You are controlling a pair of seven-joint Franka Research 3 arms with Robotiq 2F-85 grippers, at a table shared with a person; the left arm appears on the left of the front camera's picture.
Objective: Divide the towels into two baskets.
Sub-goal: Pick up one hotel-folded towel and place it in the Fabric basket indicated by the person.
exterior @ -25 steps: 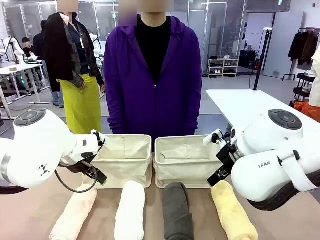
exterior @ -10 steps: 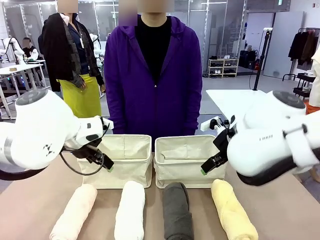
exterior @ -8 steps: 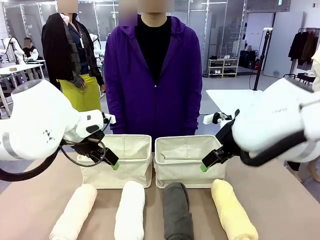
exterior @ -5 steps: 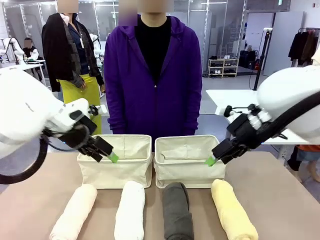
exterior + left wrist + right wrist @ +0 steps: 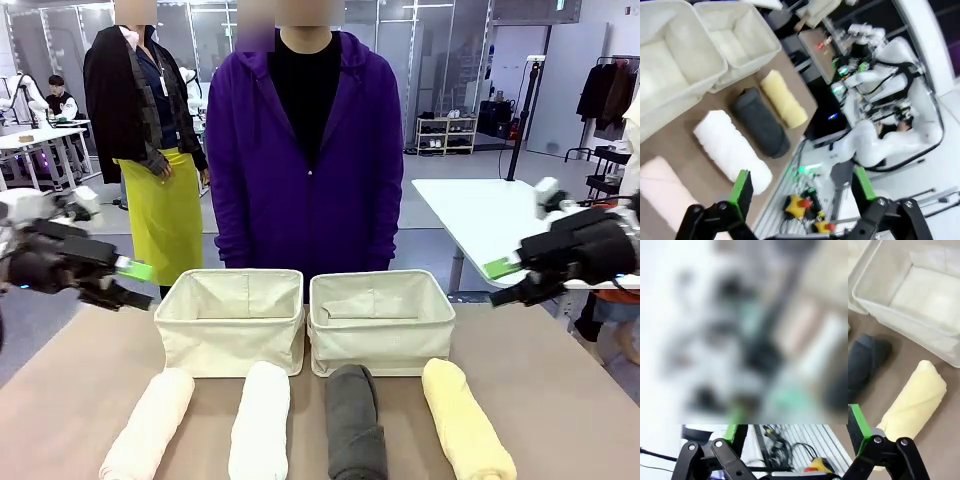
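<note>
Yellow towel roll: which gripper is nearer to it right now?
Right. The right gripper hangs open above and just outward of the yellow towel roll; the left gripper, also open, is far across on the other side, beyond the peach towel roll.

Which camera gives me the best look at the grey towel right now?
Front view: the grey towel lies sharp and lengthwise between the white towel and the yellow towel. The left wrist view shows the grey towel whole, but tilted and softer. The right wrist view catches one end of the grey towel.
</note>
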